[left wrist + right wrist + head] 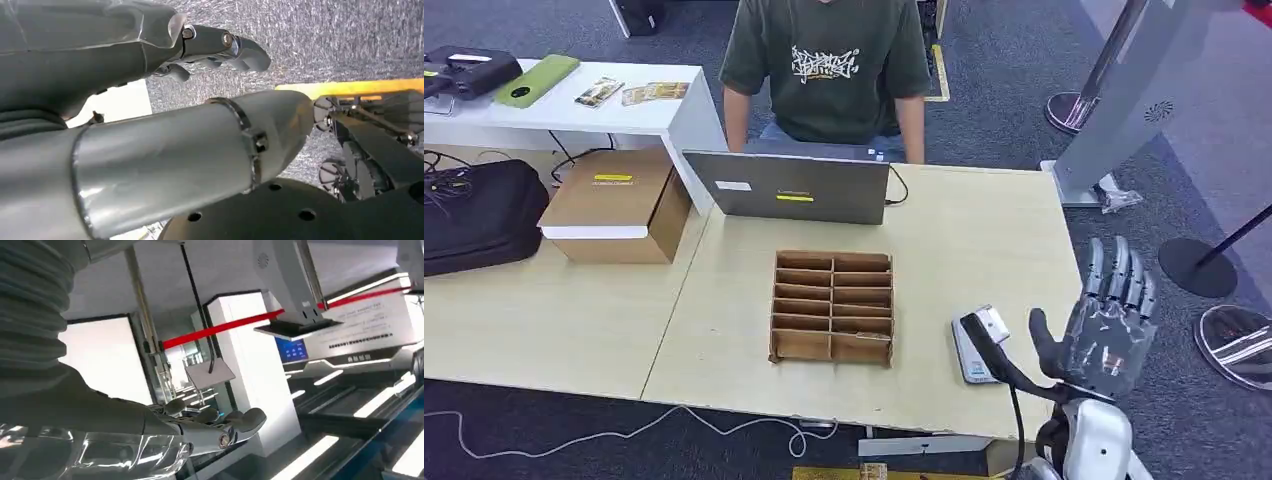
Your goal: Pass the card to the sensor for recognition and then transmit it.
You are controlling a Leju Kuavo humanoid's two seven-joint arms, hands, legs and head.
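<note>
My right hand (1109, 325) is raised beside the table's right front corner, fingers straight and spread, holding nothing. In the right wrist view its fingers (220, 427) point up at the room's ceiling and walls. Just left of that hand, the small grey-white sensor (972, 350) lies on the table with a black cabled piece (984, 335) over it. A brown cardboard divider box (832, 306) sits mid-table; I see no card in its slots. My left hand (150, 60) hangs low over grey carpet, its fingers (225, 45) loosely extended and holding nothing.
A person in a dark green shirt (829, 65) sits behind a grey laptop (789, 187) at the far edge. A cardboard carton (614, 205) and a black bag (479, 215) lie at the left. Phones and cards (654, 92) rest on a white table behind.
</note>
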